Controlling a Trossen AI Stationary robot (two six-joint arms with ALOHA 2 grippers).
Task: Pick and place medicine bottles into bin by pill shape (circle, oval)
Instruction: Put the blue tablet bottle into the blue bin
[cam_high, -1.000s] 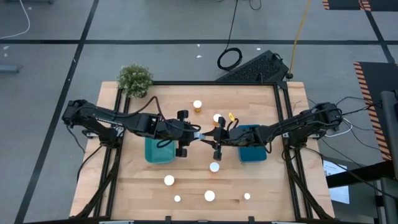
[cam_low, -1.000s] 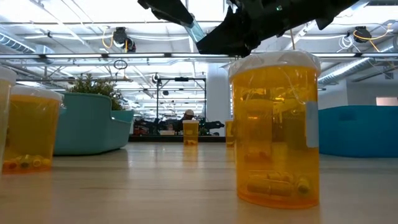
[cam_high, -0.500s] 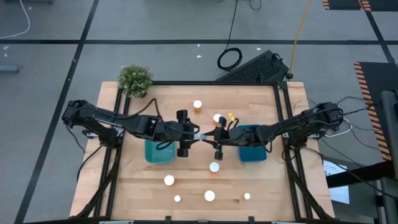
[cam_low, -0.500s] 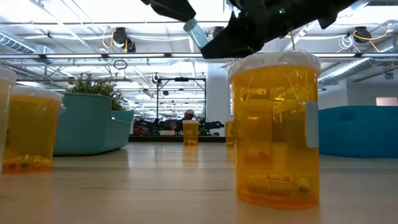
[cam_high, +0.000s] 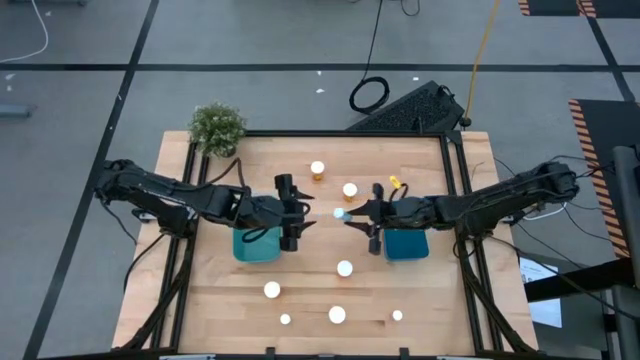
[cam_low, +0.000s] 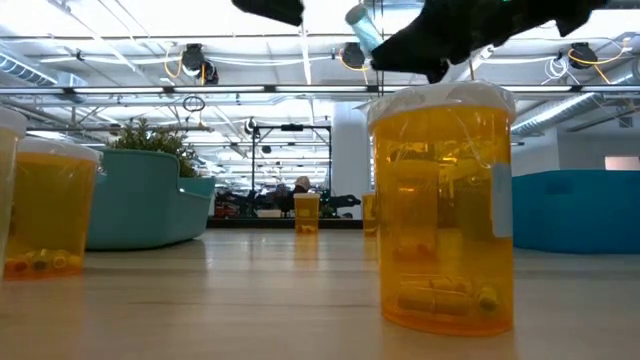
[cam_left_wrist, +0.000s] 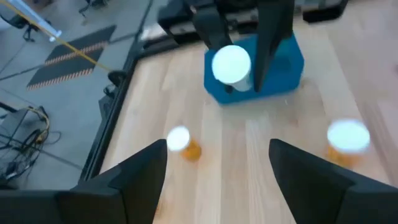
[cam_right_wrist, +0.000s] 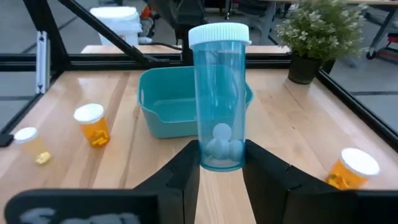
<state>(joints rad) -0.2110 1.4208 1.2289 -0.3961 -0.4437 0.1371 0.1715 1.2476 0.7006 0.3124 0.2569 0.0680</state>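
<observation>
A pale blue medicine bottle (cam_right_wrist: 219, 99) with a white cap (cam_high: 340, 212) and round white pills is lifted over the table's middle, and my right gripper (cam_high: 353, 214) is shut on it. My left gripper (cam_high: 304, 212) stands open a short way to its left, facing the cap (cam_left_wrist: 231, 64) and touching nothing. Beneath the left arm a teal bin (cam_high: 255, 243) stands on the table, and beneath the right arm a blue bin (cam_high: 406, 244). Several amber bottles with white caps stand on their bases, such as those at the far middle (cam_high: 318, 169) and near middle (cam_high: 345, 268). My right gripper pinches the bottle's bottom end (cam_right_wrist: 219, 163) between its two fingers (cam_right_wrist: 186, 169). The fingers come about level from the table's right and lie across the bottle. The bottle sticks up from the fingertips, cap toward the left gripper, lifted clear of the table.
A potted plant (cam_high: 217, 128) stands at the far left corner. More amber bottles stand along the near edge (cam_high: 337, 315), one of them (cam_low: 442, 210) close before the low camera. A bare strip of wood lies between the two bins.
The pale blue bottle has passed from my left gripper to my right one. My left gripper has let go and stayed nearly in place. My right gripper has drawn back toward the right edge with the bottle, which stays lifted clear.
</observation>
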